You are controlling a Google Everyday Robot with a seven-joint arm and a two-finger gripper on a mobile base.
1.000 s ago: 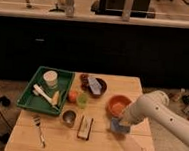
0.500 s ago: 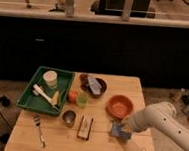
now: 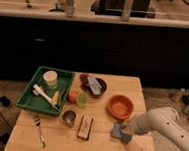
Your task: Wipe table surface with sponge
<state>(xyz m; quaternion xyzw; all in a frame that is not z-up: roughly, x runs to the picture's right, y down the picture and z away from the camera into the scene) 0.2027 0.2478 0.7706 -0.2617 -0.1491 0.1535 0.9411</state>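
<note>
A: so where's everything sitting on the worktop (image 3: 132,88)?

B: tray (image 3: 32,91) takes the far-left part, cup (image 3: 50,79) in its back, some utensils lying in front of that. Fork (image 3: 39,130) is near the left front edge. Middle-back there's a dish (image 3: 99,88) with a piece in it.

A: and the right side?

B: bowl (image 3: 120,106) right of centre, sponge (image 3: 118,132) just in front of it, claw (image 3: 128,127) gripping the sponge. Block (image 3: 85,127) sits left of the sponge, small metal cup (image 3: 69,118) left of the block.

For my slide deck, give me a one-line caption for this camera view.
Robot claw grips the dark-blue sponge over the table surface, in front of the orange bowl.
</note>
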